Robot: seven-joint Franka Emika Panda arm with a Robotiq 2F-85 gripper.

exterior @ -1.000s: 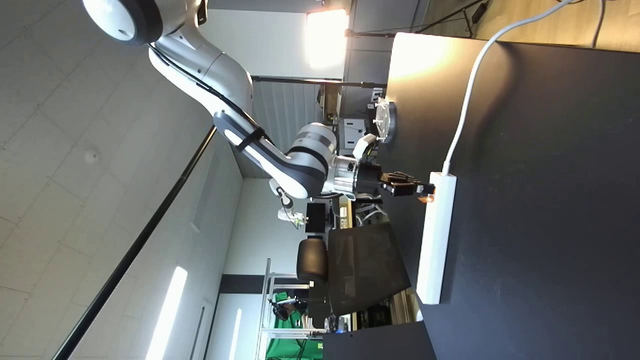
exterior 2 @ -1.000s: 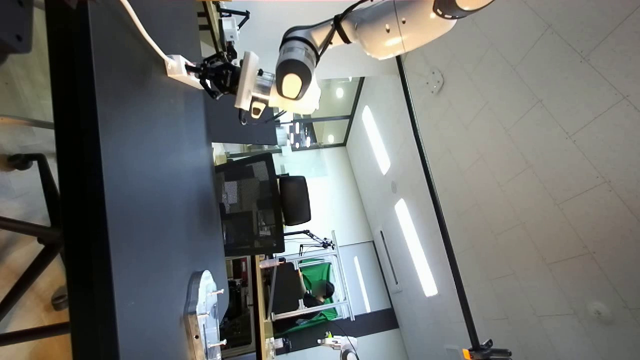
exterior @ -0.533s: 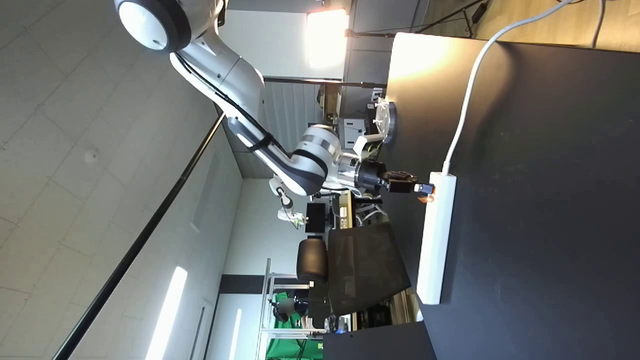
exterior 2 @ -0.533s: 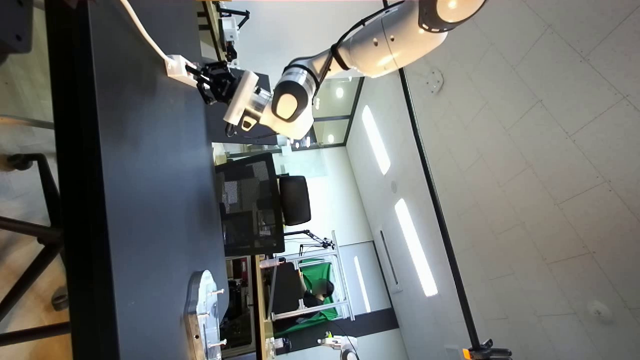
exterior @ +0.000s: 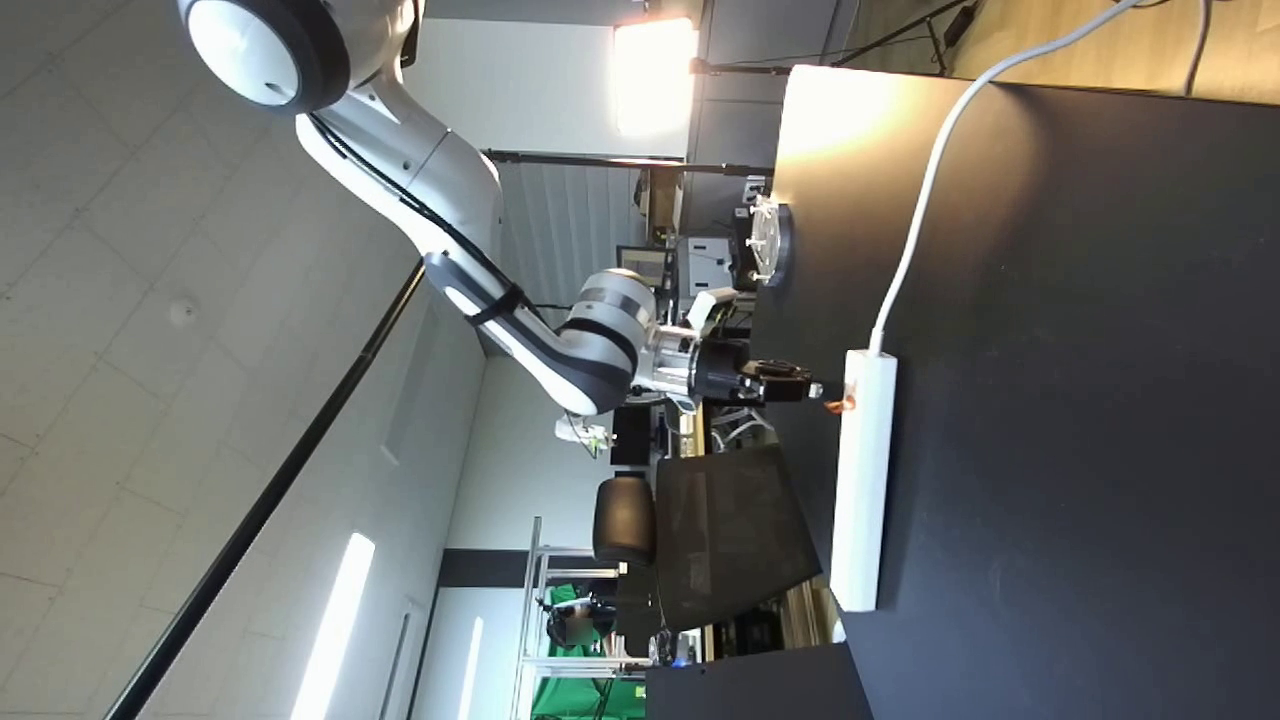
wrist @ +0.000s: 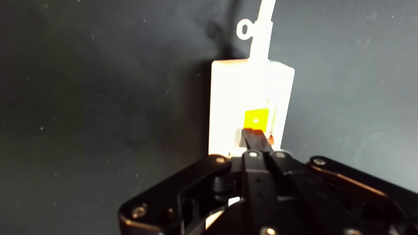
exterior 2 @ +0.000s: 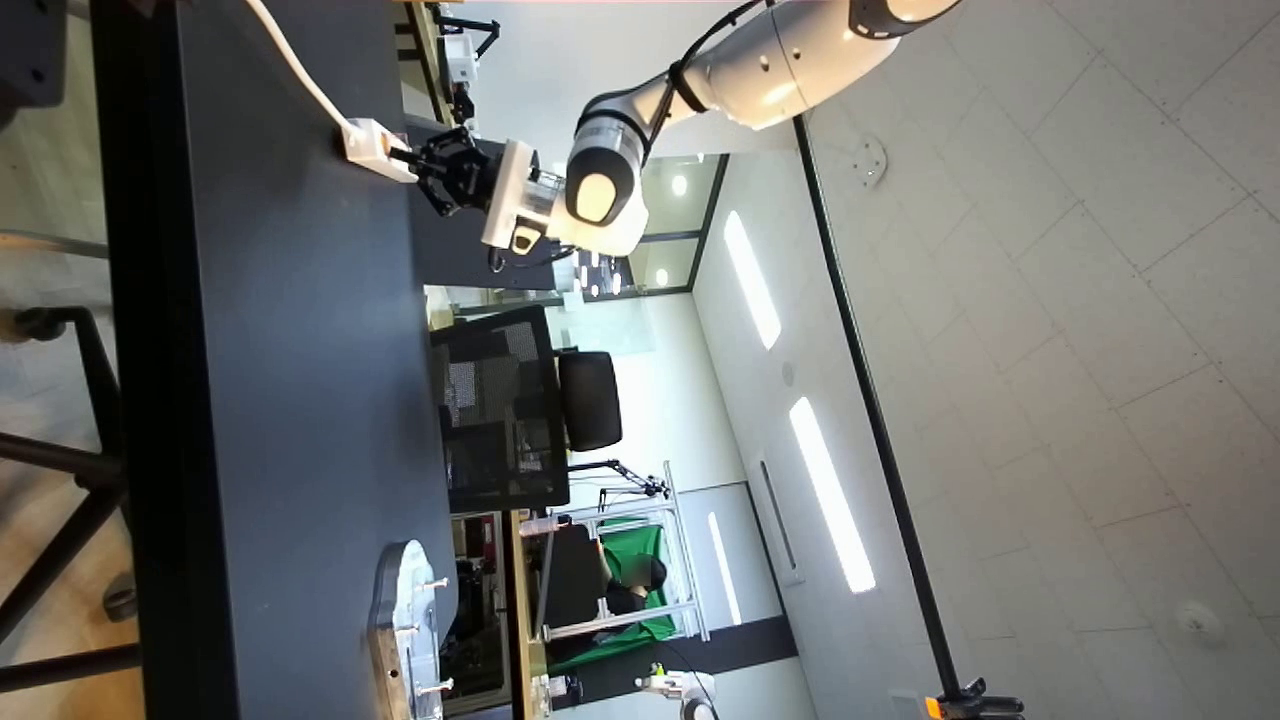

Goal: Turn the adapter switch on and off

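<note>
1. Near the edge of the flat black bench (exterior: 1060, 450) that faces a black mesh-backed office chair (exterior 2: 500, 410), a long white rectangular plastic adapter (exterior: 866, 500) lies in both exterior views.

2. From one short end of the adapter runs a smooth white cable (exterior: 920, 200); in an exterior view it crosses the bench edge that borders the light wooden floor (exterior: 1240, 50).

3. Close to the cable end of the adapter sits a small four-sided switch (wrist: 256, 118), bright yellow in the wrist view; an exterior view shows orange at that spot.

4. At the switch, the black end effector (wrist: 257, 138) has its two fingers together, their tips overlapping the side farther from the cable. Whether they press it, I cannot tell.

5. Above the bench, a white-and-grey jointed robot arm (exterior 2: 600, 190) carries the end effector, slanting toward the adapter.

6. Well apart from the adapter, close to the bench's edge, stands a clear scalloped board (exterior 2: 418, 620) with pale pegs and a dark base.
</note>
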